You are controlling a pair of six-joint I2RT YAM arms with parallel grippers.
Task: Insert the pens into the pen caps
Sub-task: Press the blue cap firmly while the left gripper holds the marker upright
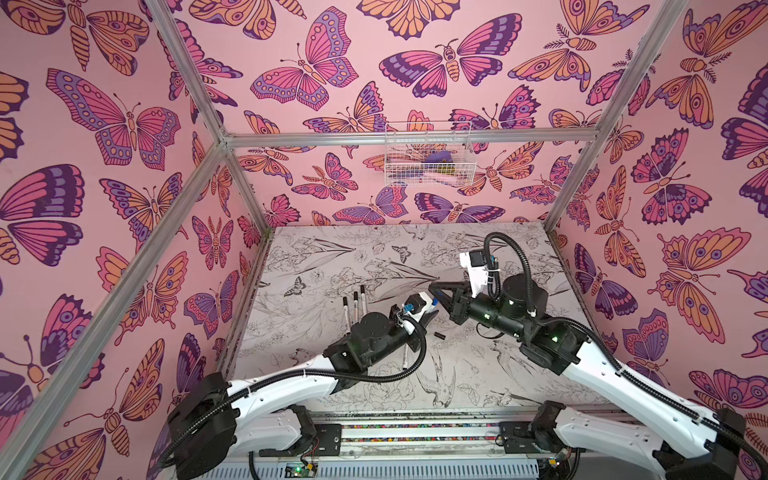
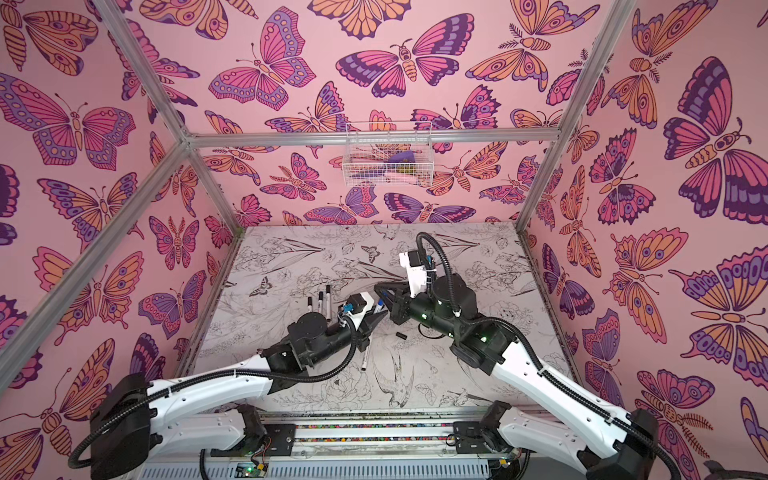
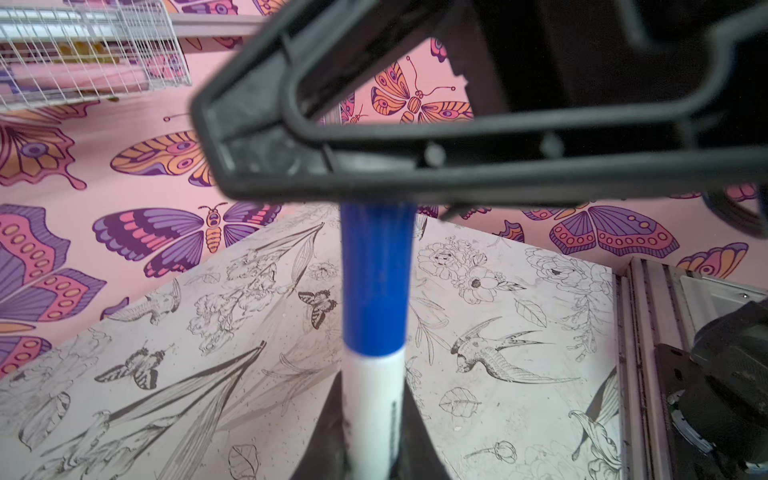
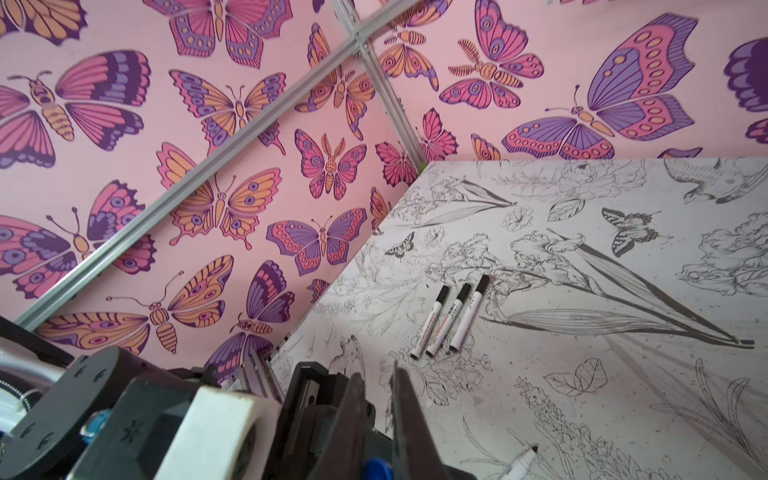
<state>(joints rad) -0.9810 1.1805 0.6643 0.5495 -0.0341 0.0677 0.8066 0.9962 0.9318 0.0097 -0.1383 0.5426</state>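
Wire basket (image 1: 392, 166) on butterfly wall (image 1: 332, 104), holding perhaps pink items (image 1: 442, 178).

Three capped pens (image 1: 355, 305) lay side by side on the table (image 1: 478, 374), left of its middle. Just right of them the left gripper (image 1: 430, 316) and right gripper (image 1: 434, 291) stood tip to tip above the table, a held pen (image 3: 374, 407) in the left one and the pen cap (image 3: 376, 282) on its end reaching into the right one. In front of them lay a loose cap (image 1: 439, 334). Left of that, partly under the left arm (image 1: 374, 332), lay an uncapped pen (image 1: 405, 360). A wire basket (image 1: 428, 153) hung on the back wall (image 1: 353, 199).
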